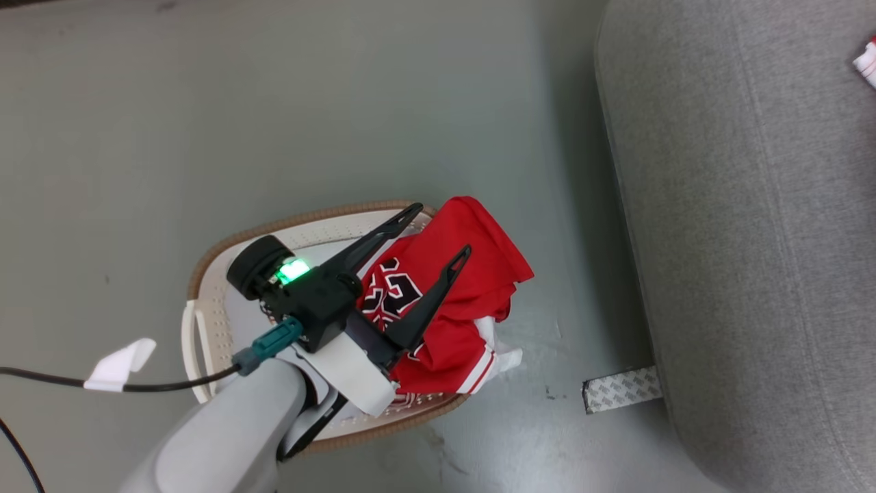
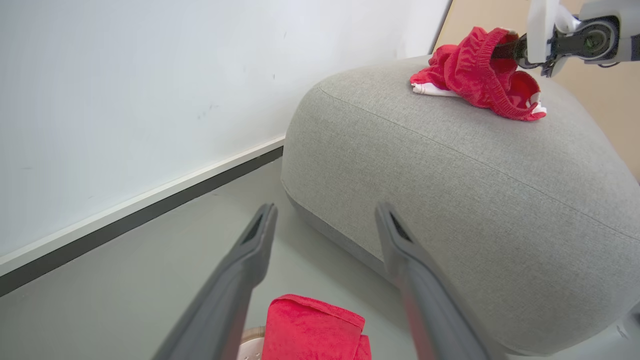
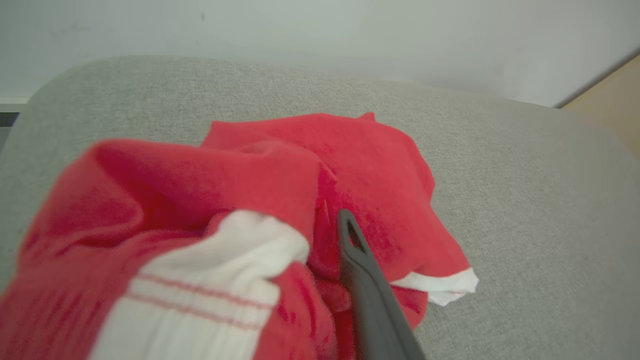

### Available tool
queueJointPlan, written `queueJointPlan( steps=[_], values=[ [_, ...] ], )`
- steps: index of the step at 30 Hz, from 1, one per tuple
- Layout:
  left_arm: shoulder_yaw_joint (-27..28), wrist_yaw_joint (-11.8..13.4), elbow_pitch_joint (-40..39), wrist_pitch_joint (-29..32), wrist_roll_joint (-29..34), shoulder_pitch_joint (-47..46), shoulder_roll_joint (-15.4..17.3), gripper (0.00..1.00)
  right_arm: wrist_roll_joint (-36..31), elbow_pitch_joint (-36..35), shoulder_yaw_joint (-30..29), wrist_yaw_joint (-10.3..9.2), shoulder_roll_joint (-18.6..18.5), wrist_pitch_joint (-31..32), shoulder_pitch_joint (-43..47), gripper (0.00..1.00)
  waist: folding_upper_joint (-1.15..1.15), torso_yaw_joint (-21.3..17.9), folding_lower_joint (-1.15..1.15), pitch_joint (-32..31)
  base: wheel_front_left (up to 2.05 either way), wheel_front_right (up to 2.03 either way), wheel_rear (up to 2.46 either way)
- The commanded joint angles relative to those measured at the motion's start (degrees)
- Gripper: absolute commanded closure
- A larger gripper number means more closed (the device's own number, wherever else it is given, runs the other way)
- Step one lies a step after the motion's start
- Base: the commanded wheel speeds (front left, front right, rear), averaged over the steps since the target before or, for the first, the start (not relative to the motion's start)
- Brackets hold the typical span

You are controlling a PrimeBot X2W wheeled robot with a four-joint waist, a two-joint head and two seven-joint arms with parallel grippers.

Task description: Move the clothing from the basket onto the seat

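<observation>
One red jersey (image 1: 482,236) lies beneath the spread left gripper (image 1: 443,228), seemingly untouched.

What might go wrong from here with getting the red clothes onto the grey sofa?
The red white-trimmed garment on the light-grey fabric sofa is bunched around the right gripper; withdrawing may drag it off. The red numbered jersey overhangs the brown rim of the cream perforated plastic basket; the open left gripper could knock it onto the floor.

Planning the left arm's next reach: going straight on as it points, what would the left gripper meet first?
Likely the seat, at its rounded end; the open left gripper aims near its lower edge, depth unclear.
</observation>
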Motion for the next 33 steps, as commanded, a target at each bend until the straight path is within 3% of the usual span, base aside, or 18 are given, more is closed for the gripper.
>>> queueJointPlan(
  steps=[1,11,21,26,33],
  values=[
    [0.4,0.3,0.4,-0.2,-0.6,0.8,0.2,0.0,0.4,0.3,3.2,-0.14,-1.1,1.0,0.6,0.0,0.0,-0.4,-0.01,-1.9,0.0,0.0,0.0],
    [3.2,2.1,1.9,-0.5,-2.3,4.9,-1.3,0.0,10.2,-6.4,18.1,-0.14,-6.7,2.9,7.9,0.0,0.0,-0.5,-0.01,-11.3,0.0,0.0,0.0],
    [6.7,3.4,4.6,-0.5,-3.4,10.7,-3.1,0.0,17.3,-11.7,26.8,-0.14,-8.9,2.2,14.5,0.0,0.0,1.1,-0.01,-23.4,0.0,0.0,0.0],
    [8.7,4.2,4.1,-0.5,-2.8,13.1,-4.0,0.0,19.6,-14.7,28.2,-0.14,-9.9,-0.4,17.4,0.0,0.0,2.7,-0.01,-29.0,0.0,0.0,0.0],
    [13.6,7.2,3.2,-0.5,-2.9,17.5,-5.4,0.0,19.7,-18.9,24.1,-0.15,-8.2,-8.6,22.9,0.0,0.0,5.2,-0.01,-35.3,0.0,0.0,0.0]
  ],
)
